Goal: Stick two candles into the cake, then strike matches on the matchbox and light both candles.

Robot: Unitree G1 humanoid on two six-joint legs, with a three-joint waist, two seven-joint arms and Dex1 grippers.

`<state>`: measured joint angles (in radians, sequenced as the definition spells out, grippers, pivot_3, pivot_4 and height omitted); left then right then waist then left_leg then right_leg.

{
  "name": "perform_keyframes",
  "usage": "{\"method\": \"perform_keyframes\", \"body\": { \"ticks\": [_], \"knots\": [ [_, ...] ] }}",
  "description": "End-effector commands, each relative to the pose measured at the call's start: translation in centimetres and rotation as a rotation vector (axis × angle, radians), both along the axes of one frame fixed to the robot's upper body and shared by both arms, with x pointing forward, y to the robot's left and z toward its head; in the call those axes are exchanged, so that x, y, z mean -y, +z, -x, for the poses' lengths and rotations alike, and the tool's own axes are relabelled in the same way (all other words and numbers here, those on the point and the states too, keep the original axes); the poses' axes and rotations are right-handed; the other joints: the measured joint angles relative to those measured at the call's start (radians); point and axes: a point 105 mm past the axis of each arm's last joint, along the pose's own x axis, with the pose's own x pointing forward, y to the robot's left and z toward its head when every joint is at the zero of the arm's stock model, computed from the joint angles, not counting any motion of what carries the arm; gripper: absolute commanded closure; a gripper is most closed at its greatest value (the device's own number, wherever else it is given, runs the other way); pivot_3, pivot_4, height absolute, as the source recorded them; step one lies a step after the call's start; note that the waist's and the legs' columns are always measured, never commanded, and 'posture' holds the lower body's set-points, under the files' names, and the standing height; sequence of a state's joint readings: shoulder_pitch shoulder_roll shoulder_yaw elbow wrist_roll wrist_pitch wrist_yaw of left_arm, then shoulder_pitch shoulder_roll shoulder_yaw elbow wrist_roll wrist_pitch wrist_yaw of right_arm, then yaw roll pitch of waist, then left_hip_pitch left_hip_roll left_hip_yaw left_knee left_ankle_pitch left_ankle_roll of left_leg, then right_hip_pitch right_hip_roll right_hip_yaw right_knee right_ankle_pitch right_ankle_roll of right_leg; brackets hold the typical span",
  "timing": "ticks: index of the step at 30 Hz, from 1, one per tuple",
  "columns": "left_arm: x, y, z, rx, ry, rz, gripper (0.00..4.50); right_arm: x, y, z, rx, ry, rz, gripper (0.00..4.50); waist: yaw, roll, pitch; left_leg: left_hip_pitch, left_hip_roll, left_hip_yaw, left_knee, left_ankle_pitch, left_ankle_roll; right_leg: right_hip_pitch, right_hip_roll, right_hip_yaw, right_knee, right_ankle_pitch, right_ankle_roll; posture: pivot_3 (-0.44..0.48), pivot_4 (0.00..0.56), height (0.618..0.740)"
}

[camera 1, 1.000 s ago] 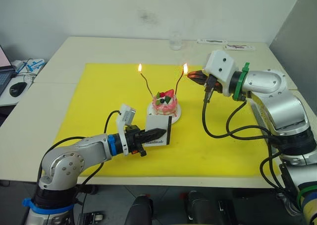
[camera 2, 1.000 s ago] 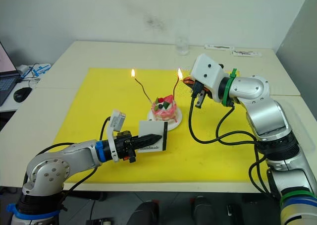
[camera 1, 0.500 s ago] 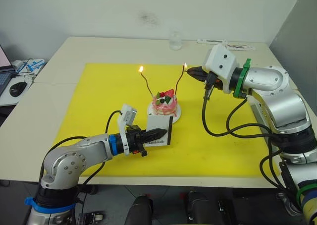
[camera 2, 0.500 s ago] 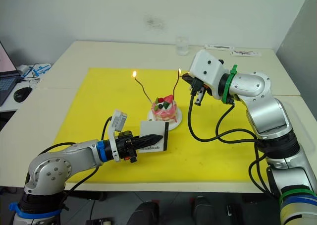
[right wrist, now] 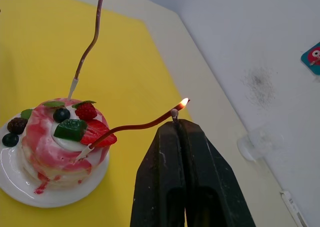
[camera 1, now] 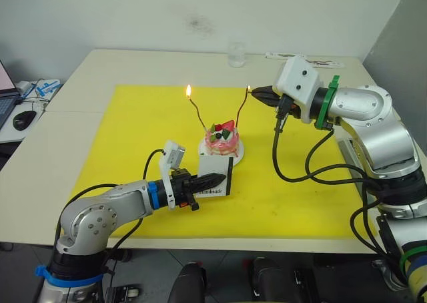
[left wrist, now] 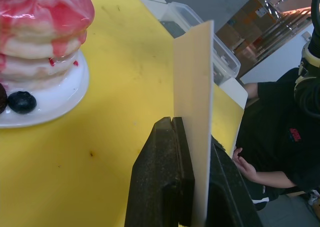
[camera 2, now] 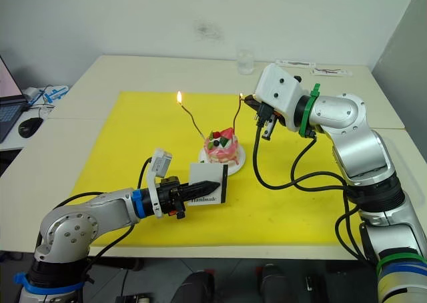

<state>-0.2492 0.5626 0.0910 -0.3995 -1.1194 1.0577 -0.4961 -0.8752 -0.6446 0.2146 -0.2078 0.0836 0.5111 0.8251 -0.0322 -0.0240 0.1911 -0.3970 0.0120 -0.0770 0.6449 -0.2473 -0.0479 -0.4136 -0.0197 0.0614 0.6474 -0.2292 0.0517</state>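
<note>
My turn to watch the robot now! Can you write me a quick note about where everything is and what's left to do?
Left tool: shut on the matchbox, held upright above the yellow mat in front of the cake.
Right tool: shut on a match, its tip at the wick of the candle on the robot's right.
Done: both candles stand in the cake; the other candle burns, and a flame shows at the right wick.
Left: pull the match away.

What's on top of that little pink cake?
On the cake sit a strawberry, dark berries, green leaves and two lit candles. How deep the candles go into it is hidden.
</note>
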Motion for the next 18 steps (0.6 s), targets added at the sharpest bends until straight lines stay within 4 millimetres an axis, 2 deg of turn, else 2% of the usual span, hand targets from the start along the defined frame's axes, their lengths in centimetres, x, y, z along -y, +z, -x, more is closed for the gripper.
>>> {"method": "perform_keyframes", "body": {
  "ticks": [1,18],
  "knots": [
    [0.41,0.92,0.09,0.042,-0.024,0.019,4.5,0.52,2.01,0.24,0.083,-0.011,-0.007,4.47,0.0,0.0,0.0,0.0,0.0,0.0,0.0,0.0,0.0,0.0,0.0,0.0,0.0,0.0,0.0,0.0,0.15,0.74],
    [0.5,0.8,0.18,0.038,-0.033,0.02,4.5,0.37,1.91,0.38,0.111,0.001,0.015,4.47,0.0,0.0,0.0,0.0,0.0,0.0,0.0,0.0,0.0,0.0,0.0,0.0,0.0,0.0,0.0,0.0,0.15,0.74]
  ]
}}
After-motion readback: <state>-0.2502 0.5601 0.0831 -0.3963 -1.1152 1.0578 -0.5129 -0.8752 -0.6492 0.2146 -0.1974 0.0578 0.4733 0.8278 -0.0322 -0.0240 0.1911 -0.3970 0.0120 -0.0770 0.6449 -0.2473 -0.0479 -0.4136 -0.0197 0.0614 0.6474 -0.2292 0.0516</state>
